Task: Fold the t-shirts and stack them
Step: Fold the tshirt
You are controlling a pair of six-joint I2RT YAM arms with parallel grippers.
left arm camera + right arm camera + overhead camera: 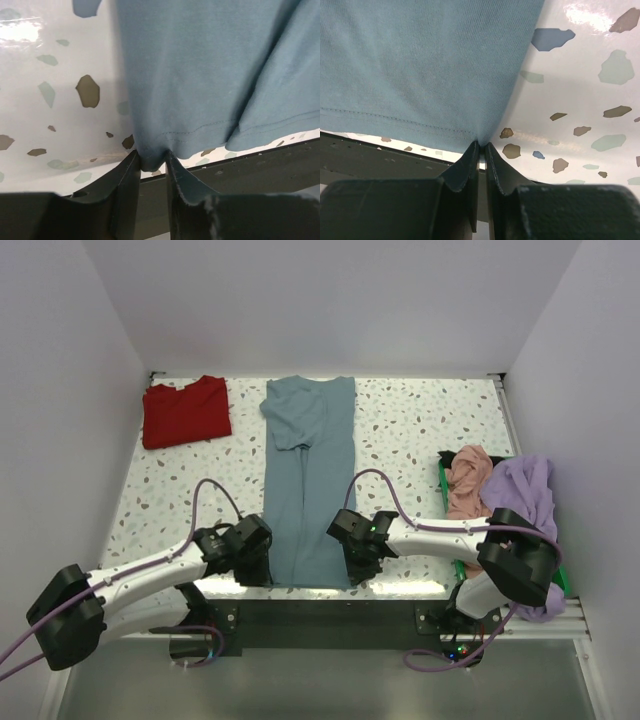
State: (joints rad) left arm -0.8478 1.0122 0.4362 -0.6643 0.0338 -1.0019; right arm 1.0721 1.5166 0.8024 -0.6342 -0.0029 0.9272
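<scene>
A slate-blue t-shirt (308, 480) lies folded lengthwise into a long strip down the middle of the table, its sleeves folded in at the far end. My left gripper (262, 562) is closing on the near left corner of its hem (152, 159). My right gripper (352, 562) is shut on the near right corner of the hem (481, 142). A folded red t-shirt (185, 411) lies at the far left. A salmon-pink t-shirt (468, 483) and a lavender t-shirt (524, 490) lie crumpled at the right.
The pink and lavender shirts rest in a green bin (445, 485) at the table's right edge. The speckled table (410, 430) ends in a dark front edge (260, 162) just under both grippers. White walls close in the left, back and right.
</scene>
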